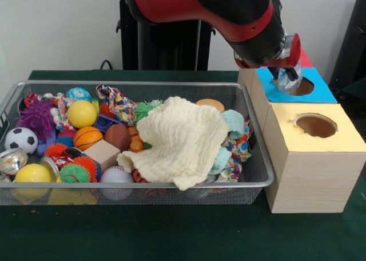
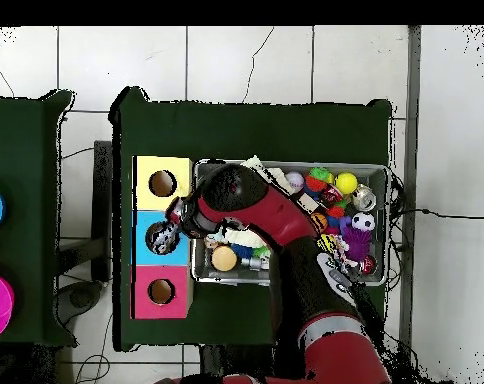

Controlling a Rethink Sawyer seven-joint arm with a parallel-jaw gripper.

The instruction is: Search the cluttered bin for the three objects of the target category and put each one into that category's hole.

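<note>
The end effector (image 1: 287, 72) hangs over the blue-topped box's hole (image 1: 294, 86), gripping a clear crinkly object (image 1: 290, 78), so one delivery looks nearly done. Beside that box, the bin (image 1: 171, 84) remains crowded with balls and a cream cloth (image 1: 180, 141).

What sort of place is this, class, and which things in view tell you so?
Probably a robotics lab or test room: a robot arm works at a green-covered table, with a wire bin of toys and wooden boxes with holes, on a tiled floor.
</note>
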